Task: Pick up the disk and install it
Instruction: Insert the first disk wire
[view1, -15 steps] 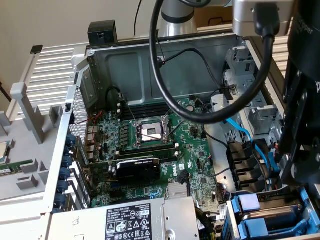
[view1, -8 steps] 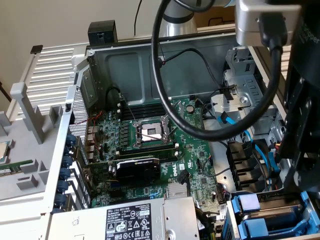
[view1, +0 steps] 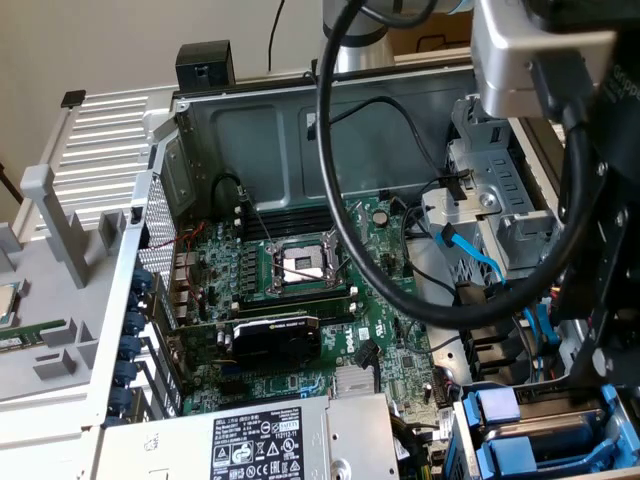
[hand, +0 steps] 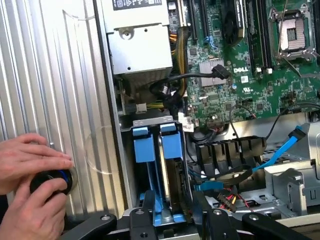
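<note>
Blue-railed disk (hand: 170, 190) edge-on in drive bay (hand: 152, 121), 5 o'clock in exterior view. Gripper (hand: 174, 202) fingers seemingly clamped on rails. Insertion step in hand; straight, square push required for seating.

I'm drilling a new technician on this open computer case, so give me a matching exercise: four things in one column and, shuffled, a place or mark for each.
Things:
1. flat rectangular black graphics card
2. big grey metal power-supply box
3. thin light-blue flat cable
4. person's hands

Places or marks:
A. on a round black knob at the ribbed silver panel
B. bears a black-and-white sticker
C. runs along the silver drive cage
D. on the green motherboard, between processor socket and power supply

Pairs: 1-D, 2-B, 3-C, 4-A
</note>
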